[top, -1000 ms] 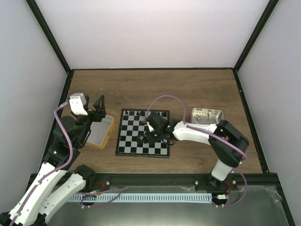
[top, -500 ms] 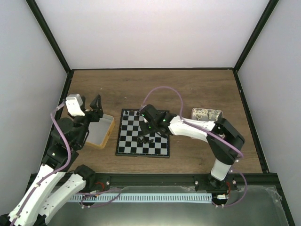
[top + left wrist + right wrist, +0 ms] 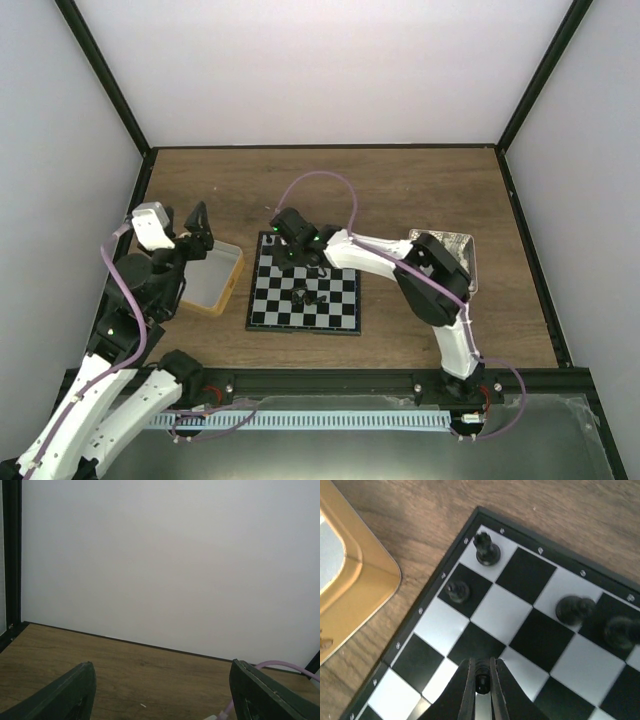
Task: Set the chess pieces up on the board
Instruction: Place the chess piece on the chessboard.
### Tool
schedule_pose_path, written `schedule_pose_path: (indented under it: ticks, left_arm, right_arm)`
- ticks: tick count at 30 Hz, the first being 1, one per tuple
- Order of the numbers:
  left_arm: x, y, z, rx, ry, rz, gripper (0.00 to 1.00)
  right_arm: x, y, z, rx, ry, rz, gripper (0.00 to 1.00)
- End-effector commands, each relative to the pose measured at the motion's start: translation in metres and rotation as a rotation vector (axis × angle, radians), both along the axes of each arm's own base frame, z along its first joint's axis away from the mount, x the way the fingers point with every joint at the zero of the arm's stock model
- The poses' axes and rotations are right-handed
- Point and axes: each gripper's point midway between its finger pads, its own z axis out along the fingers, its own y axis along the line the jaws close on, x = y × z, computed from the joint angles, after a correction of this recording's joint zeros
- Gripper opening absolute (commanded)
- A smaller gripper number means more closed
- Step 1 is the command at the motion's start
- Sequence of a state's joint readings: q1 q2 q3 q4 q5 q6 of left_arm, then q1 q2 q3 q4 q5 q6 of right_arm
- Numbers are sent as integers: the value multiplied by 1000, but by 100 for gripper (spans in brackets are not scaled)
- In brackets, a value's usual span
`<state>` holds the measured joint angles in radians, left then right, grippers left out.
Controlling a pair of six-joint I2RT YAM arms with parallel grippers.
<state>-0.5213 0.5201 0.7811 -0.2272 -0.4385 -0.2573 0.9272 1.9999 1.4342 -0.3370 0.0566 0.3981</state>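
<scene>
The board [image 3: 268, 302] lies flat in the middle of the table. My right gripper [image 3: 291, 247] hovers over its far left corner, shut on a tiny black chess piece [image 3: 482, 682] pinched between its fingertips [image 3: 468, 690]. Near that corner stand a black piece [image 3: 486, 549] on a white square and a smaller one [image 3: 458, 591] on a black square. Two blurred pieces [image 3: 574, 610] stand further right. More pieces [image 3: 308, 296] lie loose at mid-board. My left gripper [image 3: 199, 224] is raised above the yellow tray, open and holding nothing, with its fingers [image 3: 75, 695] wide apart.
A yellow-rimmed tray [image 3: 236, 268] sits just left of the board, its corner [image 3: 355, 575] close to my right gripper. A clear container [image 3: 452, 243] stands right of the board, partly behind the right arm. Black frame posts and white walls enclose the table.
My right arm has swung from the middle of the board to its far left corner, its gripper closing on a small black piece. My left arm has drifted slightly left.
</scene>
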Motion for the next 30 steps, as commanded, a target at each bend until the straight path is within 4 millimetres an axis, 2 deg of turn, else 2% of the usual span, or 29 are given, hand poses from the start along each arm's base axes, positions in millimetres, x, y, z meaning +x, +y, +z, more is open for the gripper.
schedule_pose_path:
  ticks: [1, 11, 16, 23, 27, 30]
  left_arm:
    - [0, 4, -7, 8, 12, 24, 75]
    - [2, 2, -8, 12, 20, 14, 75]
    - [2, 3, -9, 15, 24, 19, 75]
    - [2, 3, -12, 17, 31, 21, 75]
    - [3, 3, -12, 17, 31, 23, 75]
    - [3, 2, -11, 16, 31, 20, 75]
  right_arm:
    - [11, 17, 4, -3, 4, -29, 8]
    - [32, 27, -7, -67, -3, -70, 8]
    - [34, 26, -17, -106, 12, -84, 8]
    - [36, 20, -18, -126, 10, -112, 9]
    - [35, 20, -19, -129, 15, -106, 13]
    - [35, 22, -12, -115, 8, -100, 21]
